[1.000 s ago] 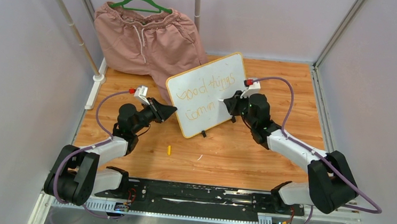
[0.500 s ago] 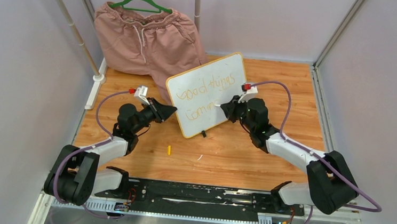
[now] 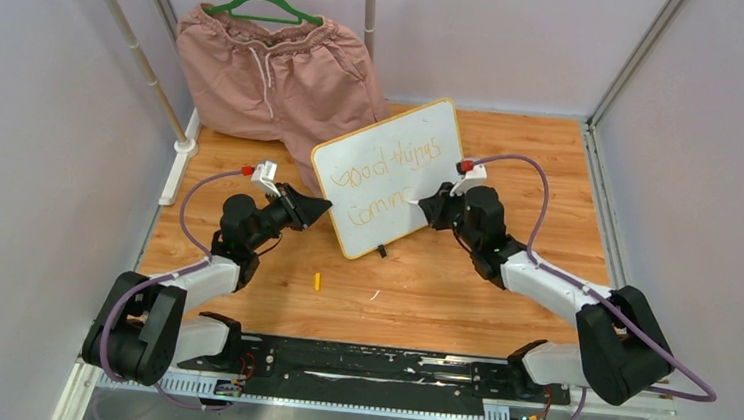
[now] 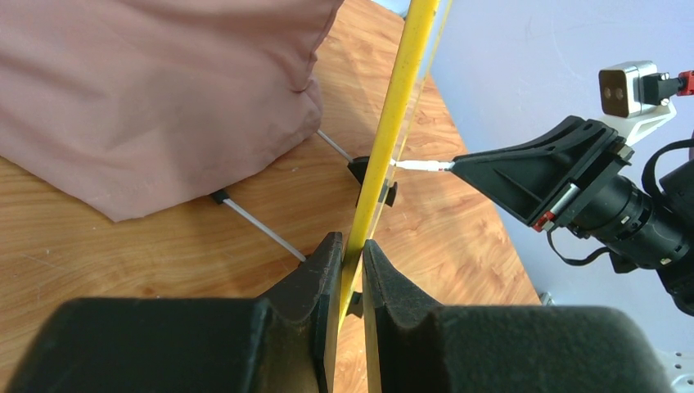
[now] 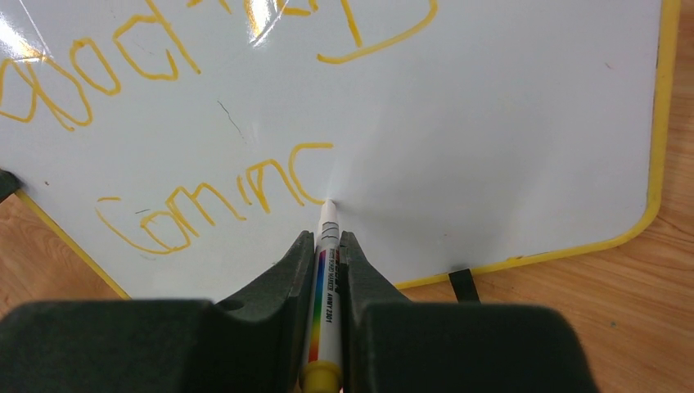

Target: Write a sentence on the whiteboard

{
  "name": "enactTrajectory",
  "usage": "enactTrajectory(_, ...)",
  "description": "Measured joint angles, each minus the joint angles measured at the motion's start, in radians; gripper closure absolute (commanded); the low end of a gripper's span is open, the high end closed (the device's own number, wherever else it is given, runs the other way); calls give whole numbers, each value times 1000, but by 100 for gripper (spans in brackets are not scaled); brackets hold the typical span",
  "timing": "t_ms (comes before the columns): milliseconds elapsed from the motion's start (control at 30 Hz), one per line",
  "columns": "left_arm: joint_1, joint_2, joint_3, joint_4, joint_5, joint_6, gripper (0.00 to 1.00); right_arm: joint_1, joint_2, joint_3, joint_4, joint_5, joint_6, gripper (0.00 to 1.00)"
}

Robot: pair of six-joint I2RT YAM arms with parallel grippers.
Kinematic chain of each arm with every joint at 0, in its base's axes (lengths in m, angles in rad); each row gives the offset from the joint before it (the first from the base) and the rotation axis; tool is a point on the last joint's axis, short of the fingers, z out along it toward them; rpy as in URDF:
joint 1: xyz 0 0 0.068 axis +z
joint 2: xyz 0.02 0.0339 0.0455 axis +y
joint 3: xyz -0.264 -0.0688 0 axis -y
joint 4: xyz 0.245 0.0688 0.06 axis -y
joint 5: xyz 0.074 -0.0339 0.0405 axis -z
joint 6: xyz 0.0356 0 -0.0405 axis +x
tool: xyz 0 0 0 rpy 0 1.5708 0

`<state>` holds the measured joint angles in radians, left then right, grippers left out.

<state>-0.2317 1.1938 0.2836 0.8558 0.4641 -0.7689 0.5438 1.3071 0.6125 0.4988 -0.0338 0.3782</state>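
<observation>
While the left jaws clench the board by its left edge, propping it on the desk, the right jaws grasp a marker, tip on the board. The sentence reads "good things comin"; we judge only the closing letter is left. Right of the tip, blank board runs to the frame.

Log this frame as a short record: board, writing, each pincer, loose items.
board: whiteboard standing tilted on the wooden table
writing: orange sentence, second line incomplete
left pincer: shut on the board's yellow edge
right pincer: shut on a marker, tip touching the board
other: pink shorts on a green hanger; small yellow piece on the table
</observation>
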Motion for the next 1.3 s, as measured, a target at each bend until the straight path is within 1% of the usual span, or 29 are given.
enactTrajectory(667, 0, 0, 0, 0, 0, 0, 82, -23, 15, 80, -28, 5, -9, 100)
enactTrajectory(1000, 0, 0, 0, 0, 0, 0, 82, -23, 16, 77, -26, 4, -9, 100)
enactTrajectory(1300, 0, 0, 0, 0, 0, 0, 82, -23, 10, 28, -14, -3, -3, 100)
